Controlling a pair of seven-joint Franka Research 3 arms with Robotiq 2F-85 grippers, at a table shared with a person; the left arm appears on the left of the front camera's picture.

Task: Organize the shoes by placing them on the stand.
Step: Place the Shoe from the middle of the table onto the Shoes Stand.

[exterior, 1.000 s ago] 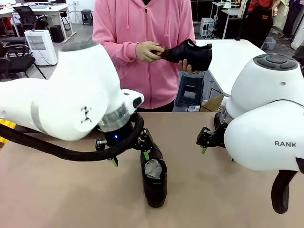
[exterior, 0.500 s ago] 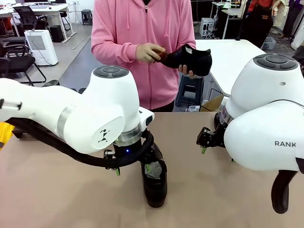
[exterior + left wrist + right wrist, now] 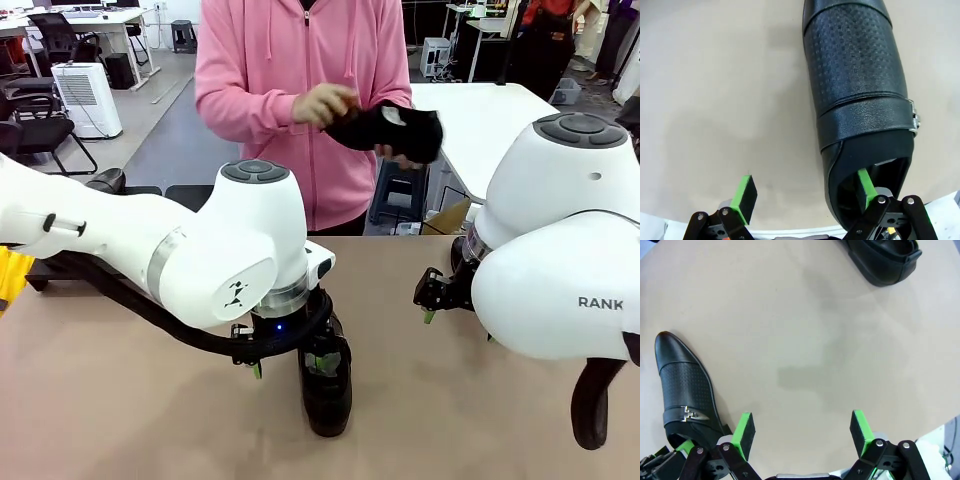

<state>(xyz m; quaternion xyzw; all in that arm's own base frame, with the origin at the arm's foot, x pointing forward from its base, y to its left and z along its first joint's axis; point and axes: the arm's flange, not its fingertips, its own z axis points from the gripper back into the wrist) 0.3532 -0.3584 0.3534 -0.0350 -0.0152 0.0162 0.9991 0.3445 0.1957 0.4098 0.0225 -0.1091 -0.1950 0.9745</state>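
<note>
one shoe is placed already: your left gripper [image 3: 805,191] stands wide open, one finger [image 3: 865,188] inside the heel of the shoe [image 3: 855,85] on the table [image 3: 120,400], your right gripper [image 3: 801,427] gapes empty beside that shoe, and a person [image 3: 300,60] holds another shoe [image 3: 395,130] beyond it.

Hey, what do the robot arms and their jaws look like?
The left arm and right arm are rounded glossy white shells with grey joint caps. A black ribbed cable loops under the left; the right reads RANK. Jaws: black linkages, green pads.
</note>
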